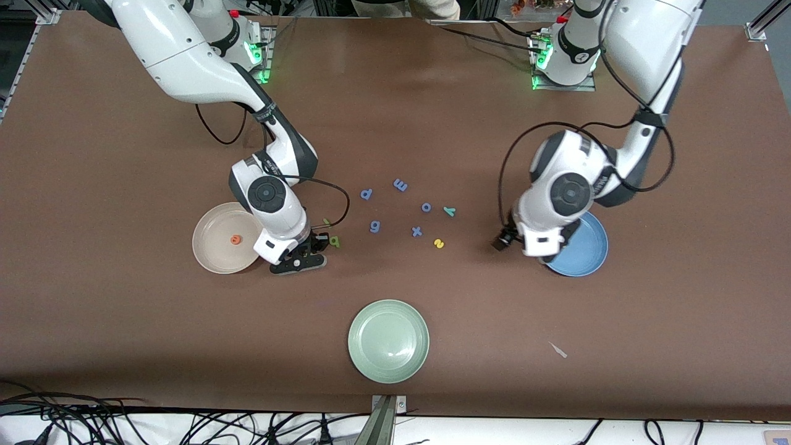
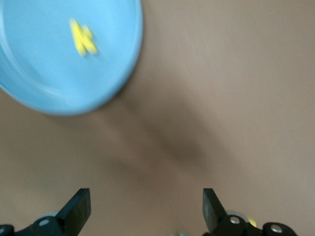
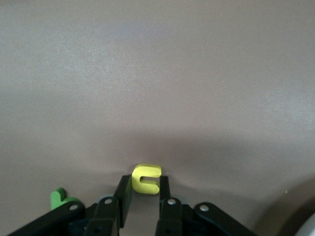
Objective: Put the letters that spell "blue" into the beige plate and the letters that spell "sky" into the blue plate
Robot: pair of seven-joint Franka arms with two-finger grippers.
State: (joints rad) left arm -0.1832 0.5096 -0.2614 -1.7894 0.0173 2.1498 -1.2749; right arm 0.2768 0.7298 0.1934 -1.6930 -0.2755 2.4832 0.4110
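Observation:
My right gripper [image 3: 145, 183] is down on the table beside the beige plate [image 1: 213, 253] and is shut on the yellow u [image 3: 146, 178]. The dark green b [image 1: 334, 241] lies right by it, and the thin green l [image 1: 326, 220] lies a little farther from the front camera. The orange e [image 1: 235, 240] lies in the beige plate. My left gripper [image 2: 146, 206] is open with nothing in it, above the table at the rim of the blue plate [image 1: 587, 253]. The yellow k [image 2: 82, 38] lies in that plate. The teal y [image 1: 449, 211] and yellow s [image 1: 439, 243] lie mid-table.
Blue letters lie between the arms: p [image 1: 366, 194], m [image 1: 400, 184], o [image 1: 426, 207], g [image 1: 374, 227] and x [image 1: 416, 232]. A pale green plate [image 1: 388, 340] sits nearer the front camera. A small pale scrap [image 1: 558, 350] lies toward the left arm's end.

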